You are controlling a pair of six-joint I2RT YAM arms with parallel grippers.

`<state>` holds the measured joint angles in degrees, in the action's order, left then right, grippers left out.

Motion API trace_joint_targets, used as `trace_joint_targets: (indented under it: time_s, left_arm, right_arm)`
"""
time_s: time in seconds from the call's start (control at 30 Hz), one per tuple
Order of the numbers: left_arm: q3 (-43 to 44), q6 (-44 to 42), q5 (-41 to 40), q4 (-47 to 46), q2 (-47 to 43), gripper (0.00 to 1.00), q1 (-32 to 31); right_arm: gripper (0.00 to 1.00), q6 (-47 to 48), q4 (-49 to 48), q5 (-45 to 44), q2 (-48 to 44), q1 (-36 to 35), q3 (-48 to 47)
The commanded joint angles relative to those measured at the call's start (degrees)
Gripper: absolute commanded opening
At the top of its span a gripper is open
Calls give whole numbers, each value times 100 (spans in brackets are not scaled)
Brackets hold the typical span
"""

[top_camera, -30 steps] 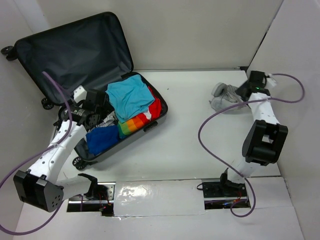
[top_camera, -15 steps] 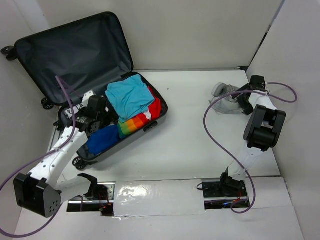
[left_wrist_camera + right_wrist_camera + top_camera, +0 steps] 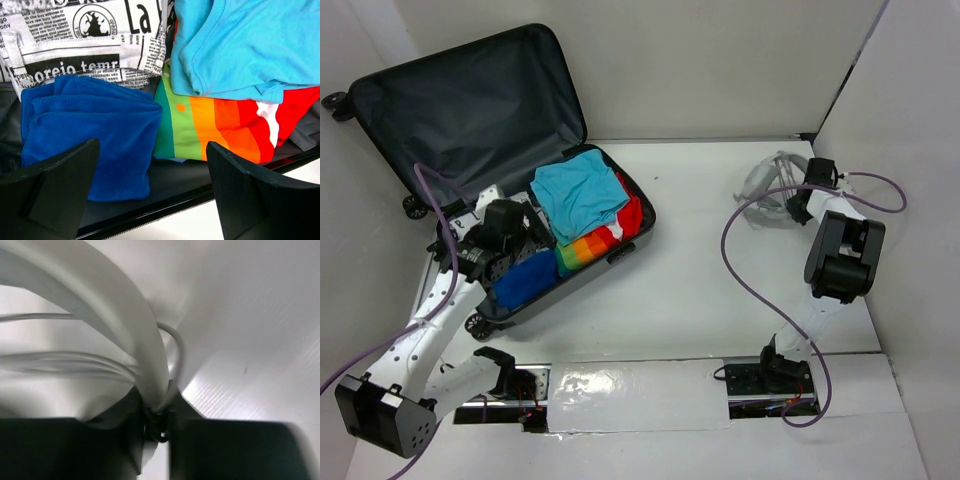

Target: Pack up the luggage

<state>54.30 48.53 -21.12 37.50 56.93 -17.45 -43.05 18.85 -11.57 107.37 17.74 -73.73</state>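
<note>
The left tool (image 3: 152,146) hangs with its jaws spread wide over the near end of the luggage (image 3: 470,100), above a folded blue towel (image 3: 90,135) that lies beside a rainbow-striped garment (image 3: 210,125). The luggage lies open at the far left of the table (image 3: 700,260), its lid raised toward the back corner. At the far right, the right tool (image 3: 798,198) is clenched on a pale grey corded item, with its band and cords bunched between its fingers.
</note>
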Motion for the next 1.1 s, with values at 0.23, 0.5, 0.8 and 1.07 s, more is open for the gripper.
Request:
trace_joint_targets:
  time_s: [0.23,0.5,0.8,1.07]
  left_arm:
    - [185,675,-348,565,-208,100,48]
    - [300,938,-357,978,-611,100,269]
    - [432,1544,-867,1656,-1359,100,374]
    - [695,2503,-1473,2736,-1562,100,427]
  right_arm:
    - [0,1437,-206,364,-1096,-955,-1096]
    - [0,2792,-453,1770,-1544,-2746,-2127]
    - [0,4032,1376,1949,0,-5217,-4315]
    - [0,4138,2113,1299,1794,-6791,-5940]
